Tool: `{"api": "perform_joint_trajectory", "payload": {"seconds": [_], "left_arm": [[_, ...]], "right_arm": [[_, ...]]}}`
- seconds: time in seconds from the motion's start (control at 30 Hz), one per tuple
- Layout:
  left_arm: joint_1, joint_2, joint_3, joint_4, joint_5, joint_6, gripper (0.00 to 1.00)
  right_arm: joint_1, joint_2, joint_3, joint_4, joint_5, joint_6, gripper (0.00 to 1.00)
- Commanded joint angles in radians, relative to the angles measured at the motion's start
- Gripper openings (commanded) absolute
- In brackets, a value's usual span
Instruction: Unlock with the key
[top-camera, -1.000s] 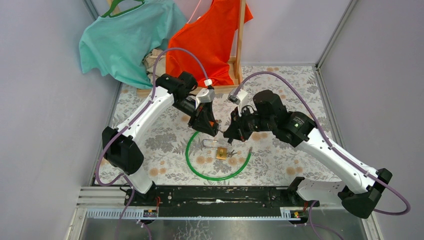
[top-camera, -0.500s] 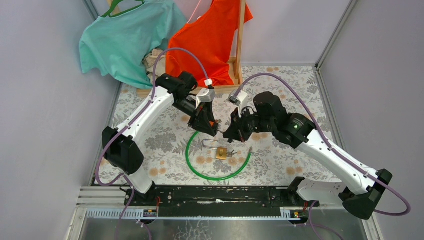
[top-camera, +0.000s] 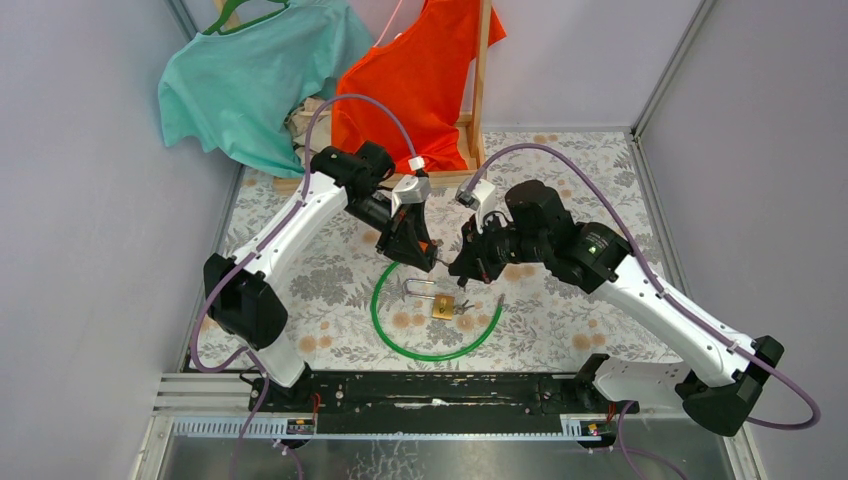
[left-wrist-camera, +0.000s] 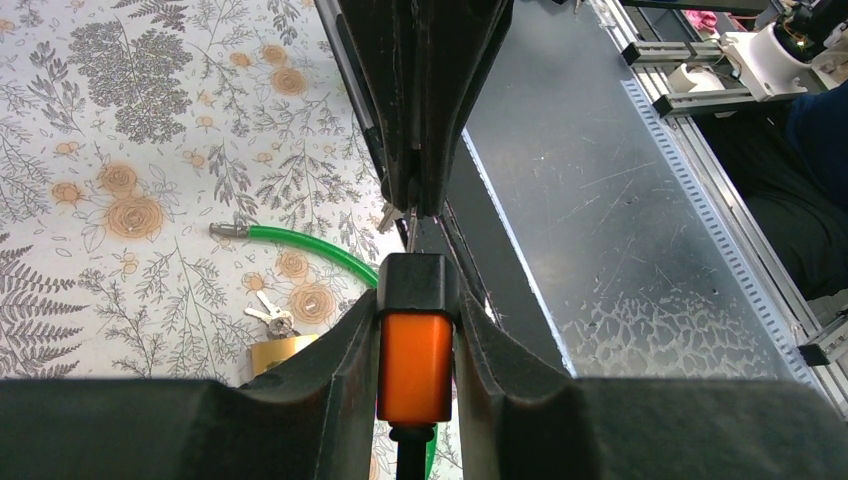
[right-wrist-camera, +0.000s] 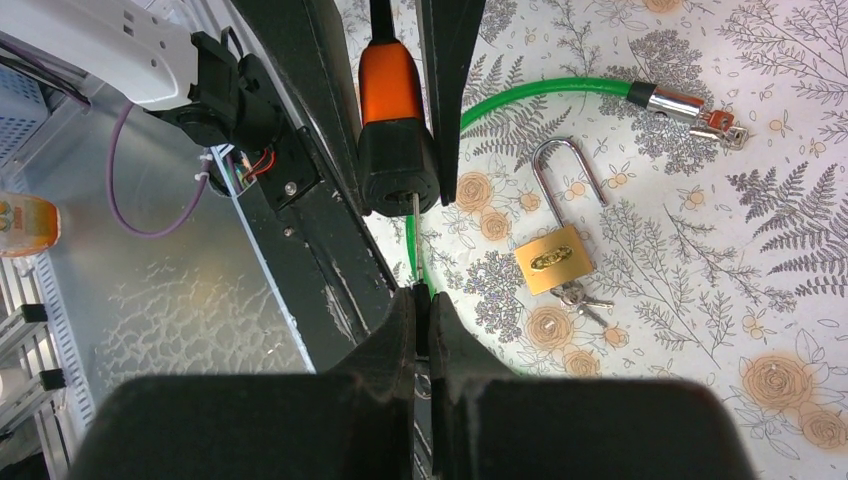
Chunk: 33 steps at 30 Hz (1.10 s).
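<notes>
My right claw (right-wrist-camera: 421, 300) is pinched closed on the thin metal key (right-wrist-camera: 416, 240). The key's head is buried between my fingers, so only the blade shows, its tip meeting the black end of the orange-and-black lock cylinder (right-wrist-camera: 392, 120). My left claw (left-wrist-camera: 417, 300) clamps that cylinder above the green cable (right-wrist-camera: 540, 90), near the small brass padlock (right-wrist-camera: 551, 259).

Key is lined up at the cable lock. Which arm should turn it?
Right. The right pincer is shut on the key, whose shaft meets the black end of the orange lock head; the left pincer grips that head, likely best steadying it.
</notes>
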Motion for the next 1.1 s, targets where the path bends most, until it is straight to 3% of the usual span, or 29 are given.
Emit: {"api": "perform_joint_trajectory", "payload": {"seconds": [0.0, 0.53, 1.07], "left_arm": [[-0.003, -0.016, 0.02, -0.016, 0.038, -0.003, 0.02], [-0.003, -0.023, 0.013, -0.016, 0.033, -0.001, 0.02], [-0.005, -0.034, 0.007, -0.017, 0.045, -0.011, 0.02]], "right_arm": [[0.006, 0.001, 0.053, -0.007, 0.012, -0.023, 0.0], [0.007, -0.027, 0.077, -0.086, 0.026, -0.033, 0.0], [0.007, 0.011, 0.087, -0.004, -0.007, -0.011, 0.0]]}}
